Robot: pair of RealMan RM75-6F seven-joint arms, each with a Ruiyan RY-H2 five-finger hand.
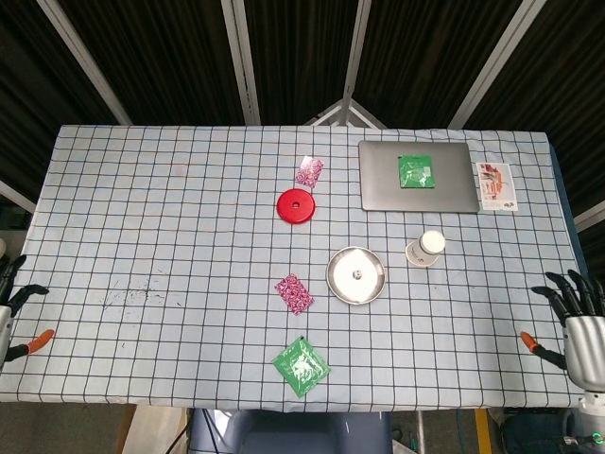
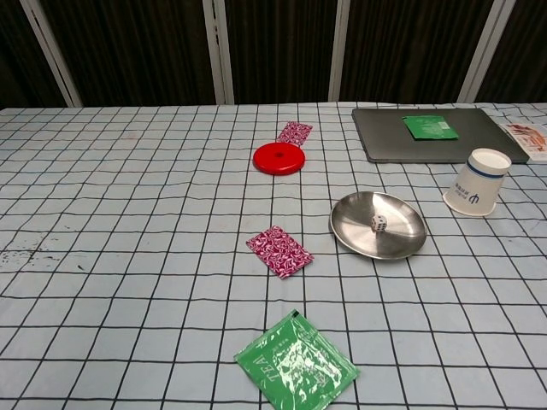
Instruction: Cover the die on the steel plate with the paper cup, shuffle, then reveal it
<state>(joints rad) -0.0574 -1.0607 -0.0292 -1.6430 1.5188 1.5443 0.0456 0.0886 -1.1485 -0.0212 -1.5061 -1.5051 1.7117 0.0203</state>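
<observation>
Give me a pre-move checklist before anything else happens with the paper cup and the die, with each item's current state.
1. Die sits uncovered on the steel plate: ok.
2. Paper cup stands mouth down on the cloth, beside the plate and apart from it: ok.
3. Right hand holds nothing, fingers apart, at the table's near right edge: ok.
4. Left hand holds nothing, at the near left edge: ok.
5. Which face the die shows: cannot tell.
</observation>
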